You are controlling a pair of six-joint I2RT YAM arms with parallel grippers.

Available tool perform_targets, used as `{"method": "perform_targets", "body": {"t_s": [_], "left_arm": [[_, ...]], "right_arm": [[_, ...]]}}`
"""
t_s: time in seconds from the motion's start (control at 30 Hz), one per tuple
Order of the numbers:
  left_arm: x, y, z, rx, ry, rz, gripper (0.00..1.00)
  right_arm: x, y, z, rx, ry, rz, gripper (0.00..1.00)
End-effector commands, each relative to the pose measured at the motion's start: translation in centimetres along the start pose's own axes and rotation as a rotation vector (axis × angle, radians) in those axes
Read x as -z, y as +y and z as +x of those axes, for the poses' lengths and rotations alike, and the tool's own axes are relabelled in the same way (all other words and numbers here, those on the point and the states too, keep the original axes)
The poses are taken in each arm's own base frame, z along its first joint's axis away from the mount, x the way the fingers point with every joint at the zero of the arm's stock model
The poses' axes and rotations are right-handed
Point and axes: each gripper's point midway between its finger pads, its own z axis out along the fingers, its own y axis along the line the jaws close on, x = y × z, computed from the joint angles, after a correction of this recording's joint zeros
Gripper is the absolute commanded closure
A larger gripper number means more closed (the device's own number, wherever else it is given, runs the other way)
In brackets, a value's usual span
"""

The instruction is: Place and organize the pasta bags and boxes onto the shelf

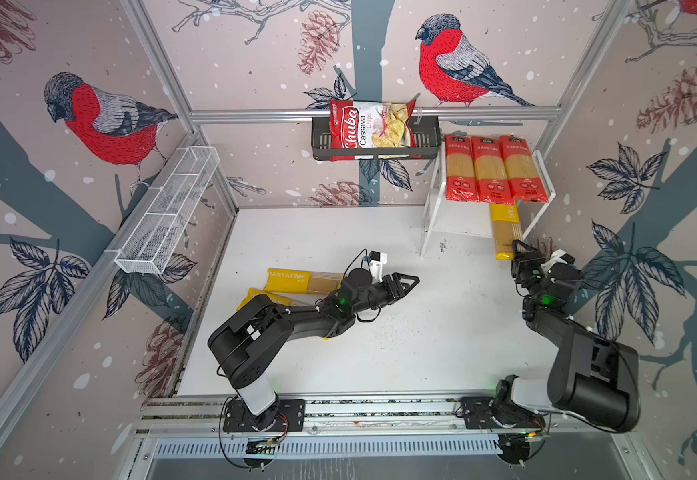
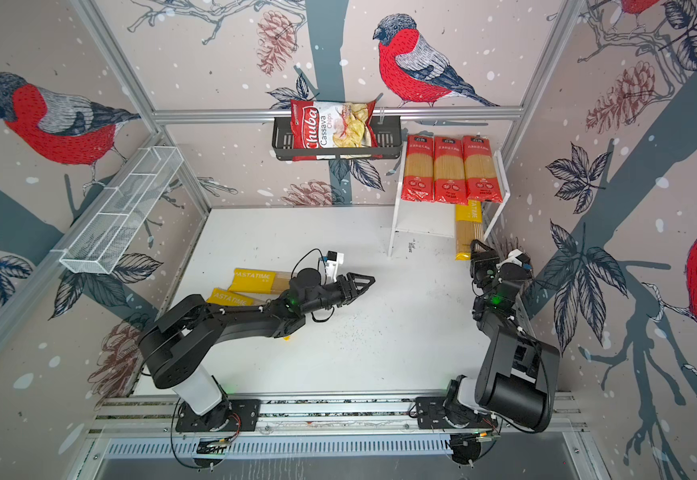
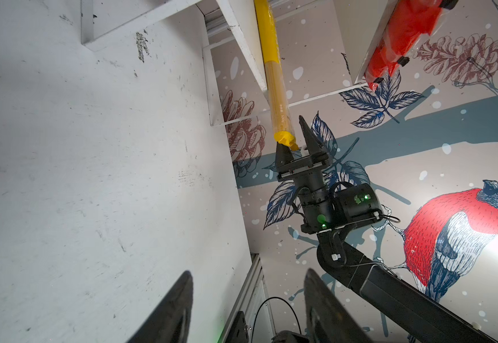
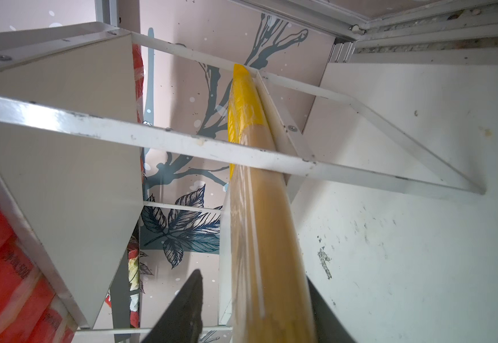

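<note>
Three red-ended pasta packs (image 1: 490,170) lie side by side on the top board of the white shelf (image 1: 459,224). A yellow-ended pack (image 1: 505,232) lies on the lower board at its right side, its near end sticking out. My right gripper (image 1: 519,249) is open around that end. In the right wrist view the pack (image 4: 259,208) runs between the fingers (image 4: 188,303), with a gap on one side. Two more yellow packs (image 1: 297,280) (image 1: 263,299) lie on the table at the left, partly under my left arm. My left gripper (image 1: 412,283) hangs open and empty over mid-table.
A black wall basket (image 1: 322,141) at the back holds a Chuba chips bag (image 1: 369,126), just left of the shelf. A long white wire basket (image 1: 168,212) hangs on the left wall. The right wall stands close beside my right arm.
</note>
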Motion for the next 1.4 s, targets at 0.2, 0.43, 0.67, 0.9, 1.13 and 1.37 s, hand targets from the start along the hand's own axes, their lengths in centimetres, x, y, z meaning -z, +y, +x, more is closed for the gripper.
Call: {"method": "perform_targets", "body": {"t_s": [0.2, 0.43, 0.67, 0.9, 1.13, 1.37], "left_arm": [[-0.1, -0.9, -0.2, -0.024, -0.006, 0.037, 0.41], [-0.2, -0.9, -0.1, -0.019, -0.004, 0.042, 0.41], [0.4, -1.1, -0.1, -0.029, -0.014, 0.033, 0.41], [0.5, -1.4, -0.2, -0.034, -0.02, 0.035, 0.41], [0.7, -1.4, -0.3, -0.063, -0.022, 0.014, 0.41], [0.9, -1.6, -0.7, -0.118, -0.029, -0.014, 0.41]], "right_arm": [[2.3, -0.4, 1.7, 0.007, 0.006, 0.012, 0.38], [2.5, 0.4, 1.9, 0.034, 0.012, -0.003, 0.55], [0.5, 2.1, 0.5, 0.041, 0.003, -0.045, 0.73], [-0.1, 1.2, 1.3, 0.038, 0.033, -0.033, 0.73], [1.8, 0.9, 2.3, 0.075, 0.039, -0.002, 0.44], [3.9, 0.2, 3.8, 0.079, 0.063, 0.062, 0.33]]}}
